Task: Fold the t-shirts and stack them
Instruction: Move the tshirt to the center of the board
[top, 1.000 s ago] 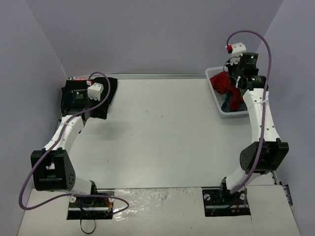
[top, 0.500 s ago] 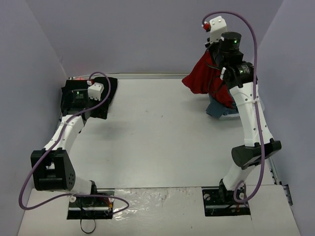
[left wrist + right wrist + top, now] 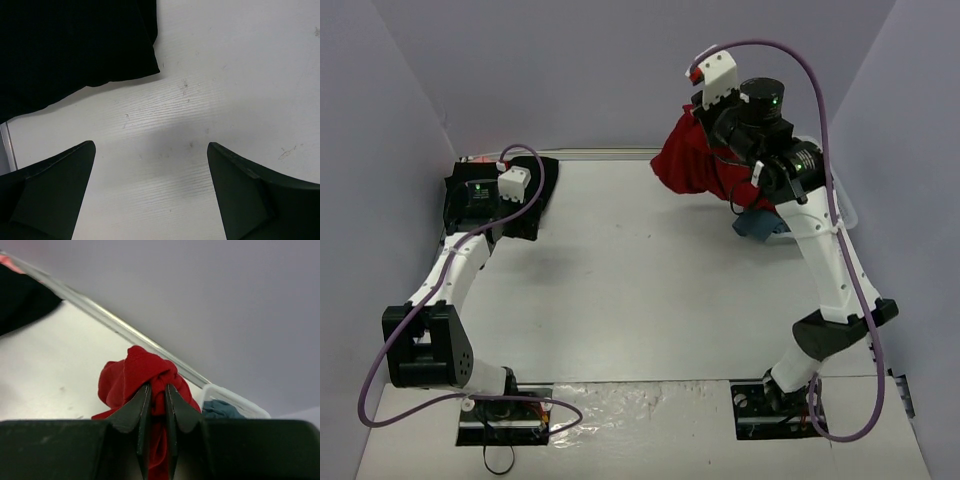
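As is seen over the table (image 3: 620,280), the red shirt (image 3: 685,160) is held bunched aloft at the far right, pinched in the closed right gripper (image 3: 157,395). A black shirt (image 3: 65,45) lies far left, near the left gripper (image 3: 150,145), whose jaws are spread on nothing. Fetching is judged in hand; spreading the red shirt flat mid-table is called for next. No writing can be read.
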Robot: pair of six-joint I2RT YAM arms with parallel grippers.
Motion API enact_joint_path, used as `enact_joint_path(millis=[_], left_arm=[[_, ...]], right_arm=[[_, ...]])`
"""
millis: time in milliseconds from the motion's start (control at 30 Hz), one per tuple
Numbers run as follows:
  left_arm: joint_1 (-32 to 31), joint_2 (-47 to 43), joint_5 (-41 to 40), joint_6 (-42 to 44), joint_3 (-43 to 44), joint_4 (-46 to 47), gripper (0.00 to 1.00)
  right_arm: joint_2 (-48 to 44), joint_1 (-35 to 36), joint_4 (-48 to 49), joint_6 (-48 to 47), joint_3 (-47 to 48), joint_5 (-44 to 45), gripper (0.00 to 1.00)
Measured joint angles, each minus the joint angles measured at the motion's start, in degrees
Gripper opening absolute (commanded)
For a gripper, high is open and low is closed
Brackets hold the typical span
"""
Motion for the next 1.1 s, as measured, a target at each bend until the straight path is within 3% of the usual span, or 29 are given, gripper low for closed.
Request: enact_joint_path(millis=[133, 167, 200, 233, 400, 567, 733, 1100], left_arm=[[0.0, 0.0, 0.0, 0.0, 0.2, 0.0, 0.94], [0.0, 0.0, 0.0, 0.0, 0.2, 0.0, 0.94], [0.0, 0.0, 0.0, 0.0, 0.2, 0.0, 0.94], [0.0, 0.0, 0.0, 0.0, 0.2, 0.0, 0.94], [0.0, 0.0, -0.1, 0.1, 0.2, -0.1, 0.94], [0.0, 0.2, 0.0, 0.1, 0.3, -0.2, 0.94], [0.0, 1.2, 0.2, 0.2, 0.5, -0.4, 0.94], [0.0, 1.7, 0.8, 0.5, 0.5, -0.9, 0.94]], right_arm=[[-4.4, 4.2, 0.8, 0.7, -6.5, -7.2, 0.00], [-5.0, 5.5, 0.9, 0.5, -8.6, -9.1, 0.07], [-5.6, 6.8, 1.2, 0.3, -11.4, -11.2, 0.88], [-5.8, 7.8, 1.1, 0.2, -13.7, -12.6, 1.00], [-4.2, 9.9, 1.2, -4.1, -27.0, -14.4, 1.00], [-1.6, -0.1, 1.7, -4.2, -34.1, -12.4, 1.00], [-2.3, -11.4, 5.3, -3.9, -37.3, -4.3, 1.00], [-7.2, -16.6, 7.5, -3.3, -46.6, 3.0, 0.95]])
